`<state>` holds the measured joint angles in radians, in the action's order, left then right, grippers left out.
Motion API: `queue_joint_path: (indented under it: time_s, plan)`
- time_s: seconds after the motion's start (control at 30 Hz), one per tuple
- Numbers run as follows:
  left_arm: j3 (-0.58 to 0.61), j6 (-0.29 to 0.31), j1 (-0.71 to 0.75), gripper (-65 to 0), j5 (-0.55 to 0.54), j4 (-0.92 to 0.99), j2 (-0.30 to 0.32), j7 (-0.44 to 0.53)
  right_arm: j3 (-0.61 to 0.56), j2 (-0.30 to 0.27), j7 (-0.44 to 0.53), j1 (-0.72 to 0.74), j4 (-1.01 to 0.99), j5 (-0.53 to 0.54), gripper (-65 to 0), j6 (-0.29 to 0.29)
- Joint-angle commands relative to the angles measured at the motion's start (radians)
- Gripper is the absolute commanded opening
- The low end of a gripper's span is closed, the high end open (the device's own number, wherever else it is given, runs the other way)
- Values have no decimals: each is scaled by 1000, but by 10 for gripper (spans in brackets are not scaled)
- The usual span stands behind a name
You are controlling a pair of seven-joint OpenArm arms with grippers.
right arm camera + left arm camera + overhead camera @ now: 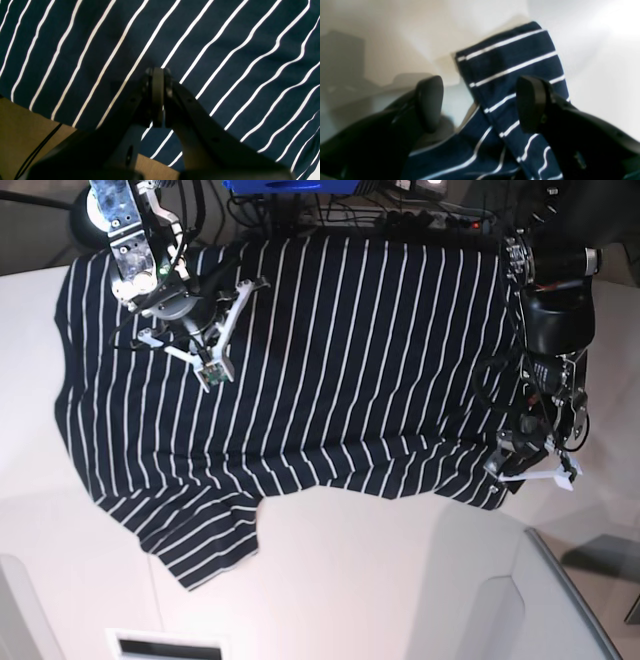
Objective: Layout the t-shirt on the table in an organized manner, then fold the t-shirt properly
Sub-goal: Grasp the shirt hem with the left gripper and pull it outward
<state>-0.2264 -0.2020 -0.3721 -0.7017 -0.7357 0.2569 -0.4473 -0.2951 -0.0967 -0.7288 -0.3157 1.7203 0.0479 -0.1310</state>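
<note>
While the t-shirt [330,370] lies spread flat across the near half of the desk [380,580], stripes running toward me, I've got both hands on opposite ends of it. My left hand [480,105] has its fingers [430,102] apart, hovering over a folded-over sleeve that sits between them, not pinched as far as I can see; looks placed to take or drop that sleeve so it can be tucked in, my guess only. In the base view that hand [532,465] is at the shirt's lower corner on the view's right. My right hand [158,97] has its fingers pressed together, nothing seen between them, tip resting on or just above the cloth near one edge; can't tell if it touches. In the base view it [205,345] sits over the upper part of the shirt on the view's left, maybe pinning the fabric flat. One sleeve sticks out at the view's lower left, a bit rumpled. Layout looks mostly done, folding just starting, I judge. The desk is off-white, smooth, glossy. Beyond its near edge, cables and dark gear, brown floor [22,130] under the shirt's overhang.
</note>
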Motion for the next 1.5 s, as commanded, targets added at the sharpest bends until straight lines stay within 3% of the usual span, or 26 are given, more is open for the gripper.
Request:
queue_joint_path:
  time_s: [0.0,0.17,0.37,0.43,0.53,0.6,0.77,1.07,1.23,1.47]
  plan:
    - [3,5,-34,-211,-3,20,-5,32,-2,-1,16,3,16,2,-648,0]
    - [11,6,-58,-216,-3,147,-24,152,-2,-5,16,3,16,2,-648,0]
    - [152,6,-58,-225,-3,167,-28,232,1,-30,18,3,16,2,-648,0]
    - [155,6,-58,-301,-3,167,-29,244,1,-31,18,6,16,2,-648,0]
    - [155,6,-58,-535,-3,167,-35,264,-2,-44,19,6,16,2,-648,0]
    - [157,6,-60,-650,-3,169,-35,278,-2,-45,19,6,16,2,-648,0]
    - [155,5,-60,-650,-5,132,-29,281,1,-47,19,10,-6,2,-648,0]
    - [154,-1,-57,-650,-8,-153,-35,80,-2,-47,21,30,-73,2,-648,0]
    - [155,-112,-72,-650,-9,-290,-54,43,-2,-47,21,33,-72,2,-648,0]
    - [166,-116,-255,-650,-3,-75,-94,51,-2,-45,21,39,-67,2,-648,0]
